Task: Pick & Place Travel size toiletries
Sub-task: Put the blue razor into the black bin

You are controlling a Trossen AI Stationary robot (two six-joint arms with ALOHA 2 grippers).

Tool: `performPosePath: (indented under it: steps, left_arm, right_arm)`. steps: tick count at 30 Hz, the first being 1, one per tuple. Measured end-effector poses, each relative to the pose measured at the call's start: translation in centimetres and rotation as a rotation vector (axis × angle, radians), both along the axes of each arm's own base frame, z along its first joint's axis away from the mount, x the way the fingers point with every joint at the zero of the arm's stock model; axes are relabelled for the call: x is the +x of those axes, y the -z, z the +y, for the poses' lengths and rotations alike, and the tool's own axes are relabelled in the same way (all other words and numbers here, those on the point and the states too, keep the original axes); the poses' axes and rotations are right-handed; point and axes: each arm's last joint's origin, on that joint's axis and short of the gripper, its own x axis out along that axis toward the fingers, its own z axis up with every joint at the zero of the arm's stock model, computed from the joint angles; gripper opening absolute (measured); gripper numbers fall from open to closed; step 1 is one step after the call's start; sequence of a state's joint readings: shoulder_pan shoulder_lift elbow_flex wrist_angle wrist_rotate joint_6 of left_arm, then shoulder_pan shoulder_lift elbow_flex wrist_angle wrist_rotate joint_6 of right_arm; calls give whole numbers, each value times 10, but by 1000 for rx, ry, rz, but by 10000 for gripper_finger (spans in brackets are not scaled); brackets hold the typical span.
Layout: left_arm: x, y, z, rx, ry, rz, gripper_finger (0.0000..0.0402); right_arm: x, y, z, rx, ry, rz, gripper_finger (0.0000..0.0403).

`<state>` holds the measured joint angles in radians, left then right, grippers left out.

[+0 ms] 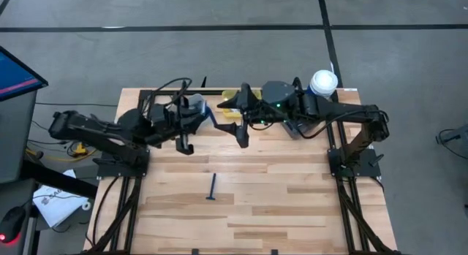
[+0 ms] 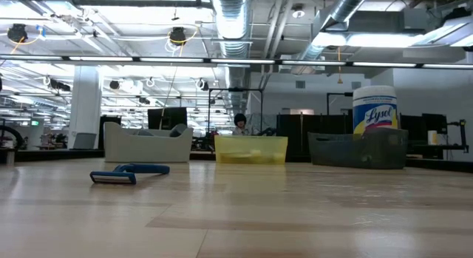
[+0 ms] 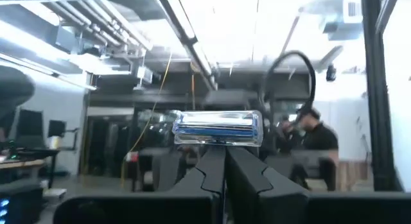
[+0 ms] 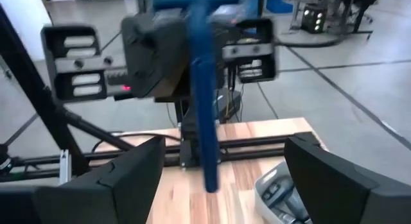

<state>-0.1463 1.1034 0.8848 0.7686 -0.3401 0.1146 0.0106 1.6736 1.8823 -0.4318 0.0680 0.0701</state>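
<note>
high view: left claw (image 1: 207, 115) was at the far side of the surface (image 1: 292, 204), clamped on a blue razor (image 1: 210, 118) held out toward the right arm. right claw (image 1: 232, 118) faced it just beside the razor, fingers spread wide, not touching it as far as i could tell. a second razor (image 1: 213, 188) lay flat near the middle of the surface, well apart from both arms.

low view: the loose razor (image 2: 129, 173) lay on the wood, in front of a grey bin (image 2: 147, 146), a yellow bin (image 2: 250, 149) and a dark bin (image 2: 357, 150) with a wipes canister (image 2: 375, 109).

left wrist view: fingers (image 3: 212, 176) were pressed together, razor head (image 3: 218, 128) above their tips.

right wrist view: the held razor's handle (image 4: 203, 95) hung between the wide-apart fingers (image 4: 131, 172), touching neither.
</note>
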Motion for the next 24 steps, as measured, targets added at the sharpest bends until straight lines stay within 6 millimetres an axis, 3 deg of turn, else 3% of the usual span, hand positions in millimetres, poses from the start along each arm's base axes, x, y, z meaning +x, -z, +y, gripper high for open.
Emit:
performPosePath:
  steps: [11,20,24]
  left_arm:
    - [14,6,6,-12,41,-34,1]
    - [13,5,5,-5,55,-48,2]
    - [13,5,5,-5,56,-48,2]
  right_arm:
    - [1,2,-2,2,-1,9,301]
    - [1,1,-4,11,-31,4,248]
    - [1,1,-7,17,-47,4,195]
